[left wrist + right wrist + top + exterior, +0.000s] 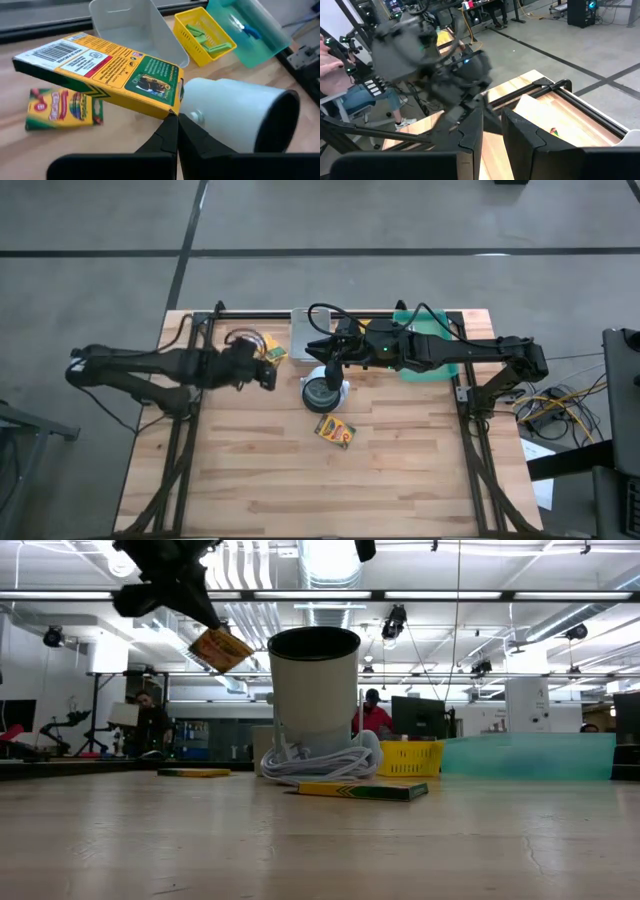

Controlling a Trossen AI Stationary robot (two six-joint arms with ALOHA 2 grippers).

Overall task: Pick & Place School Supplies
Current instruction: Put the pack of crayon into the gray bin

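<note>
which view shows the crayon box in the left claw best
The left wrist view: the crayon box is large in it, pinched at one corner. High view shows a small yellow patch; low view shows it dangling aloft; right wrist view doesn't show it clearly.

high: overhead, far | low: tabletop, level | both share white cup [322,390]

- Near half of the table [300,490]: bare wood, open for a pass.
- Centre: white cup [322,390] with a crayon box [335,430] lying just beside it.
- Far edge is crowded: white bin [132,30], yellow basket [205,35], teal bin [250,32].
- Both arms span the far half.
</note>
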